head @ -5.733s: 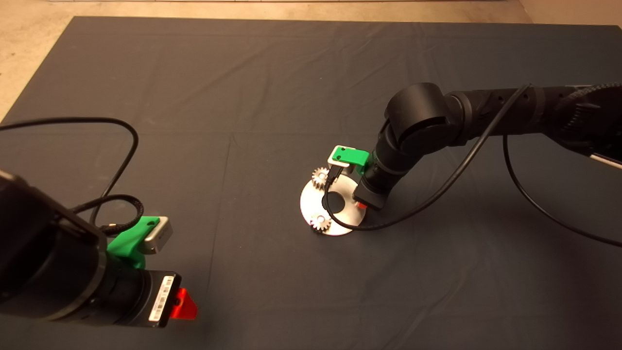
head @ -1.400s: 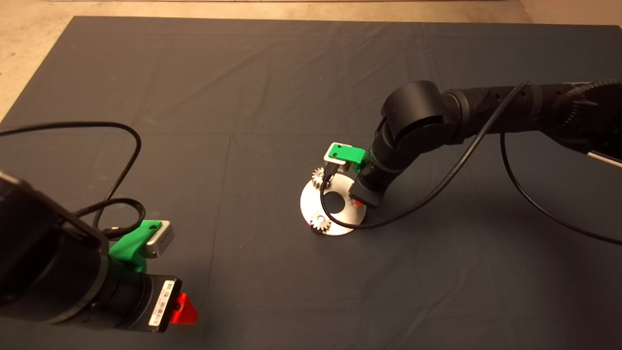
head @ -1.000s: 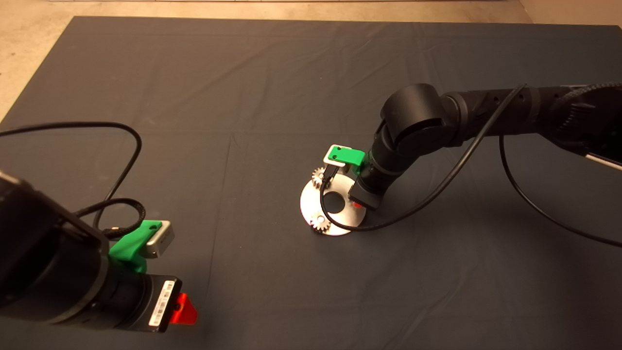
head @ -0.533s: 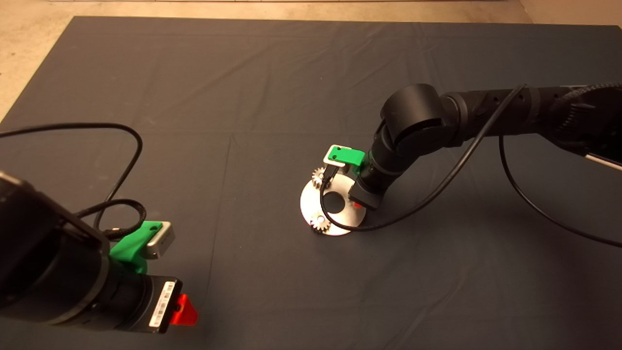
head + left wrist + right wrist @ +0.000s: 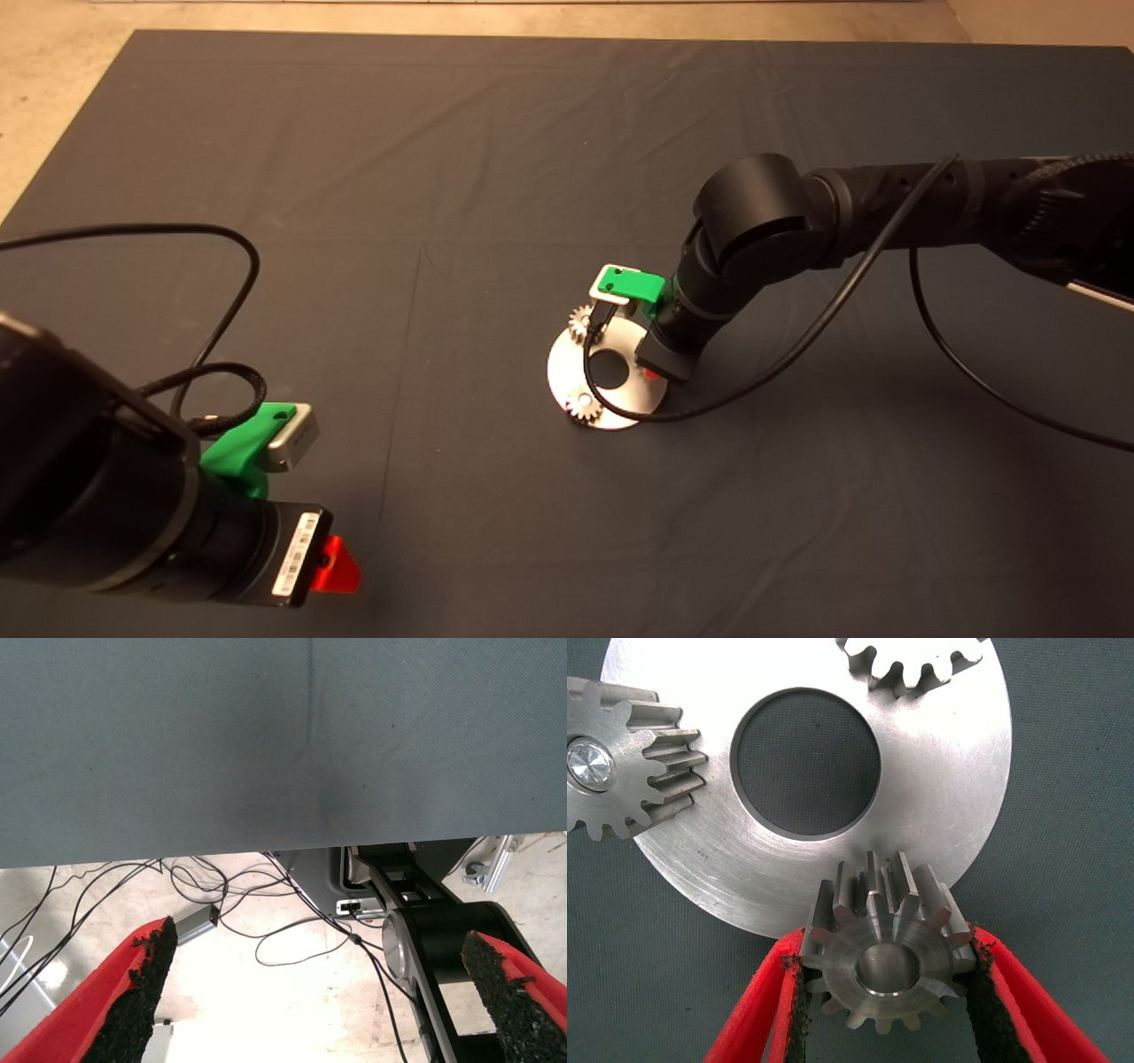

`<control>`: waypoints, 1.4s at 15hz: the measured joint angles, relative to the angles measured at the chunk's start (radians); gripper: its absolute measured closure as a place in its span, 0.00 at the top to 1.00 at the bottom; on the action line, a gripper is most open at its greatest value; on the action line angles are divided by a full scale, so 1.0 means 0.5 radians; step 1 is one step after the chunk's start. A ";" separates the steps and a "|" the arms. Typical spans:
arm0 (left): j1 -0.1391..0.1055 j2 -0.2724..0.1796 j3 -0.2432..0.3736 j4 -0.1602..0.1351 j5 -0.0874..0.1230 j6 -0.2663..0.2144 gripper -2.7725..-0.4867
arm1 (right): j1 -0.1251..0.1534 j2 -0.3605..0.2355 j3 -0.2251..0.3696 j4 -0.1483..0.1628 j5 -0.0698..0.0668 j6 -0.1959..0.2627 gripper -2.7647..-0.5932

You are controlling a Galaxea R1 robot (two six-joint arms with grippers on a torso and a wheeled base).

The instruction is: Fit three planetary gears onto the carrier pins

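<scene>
The silver disc (image 5: 620,394) lies mid-mat with two planetary gears on it, one at its far left edge (image 5: 580,321) and one at its near edge (image 5: 585,405). My right gripper (image 5: 653,373) stands over the disc's right side. In the right wrist view it (image 5: 886,950) is shut on a third planetary gear (image 5: 890,967) at the rim of the disc (image 5: 948,806). One seated gear (image 5: 629,771) shows a carrier pin's bright top (image 5: 589,762) in its bore. No pin shows in the held gear's bore. My left gripper (image 5: 335,563) is parked at the lower left, open.
The right arm's black cable (image 5: 797,346) loops down over the disc and across the mat. The left arm's cable (image 5: 221,266) curls at the left. The left wrist view shows the mat's edge (image 5: 283,846) and a floor with loose cables (image 5: 266,930).
Since the earliest frame the right gripper has shifted slightly left over the disc. Over the last second nothing has visibly moved. The left arm stays parked.
</scene>
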 joint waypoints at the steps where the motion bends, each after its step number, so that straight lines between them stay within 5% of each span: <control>1: 0.000 0.000 0.000 0.000 0.000 0.000 0.80 | -0.003 0.000 0.000 -0.002 -0.001 0.000 0.21; 21: 0.000 0.001 0.000 0.000 0.000 0.000 0.80 | -0.010 -0.007 0.040 0.021 -0.005 -0.001 0.21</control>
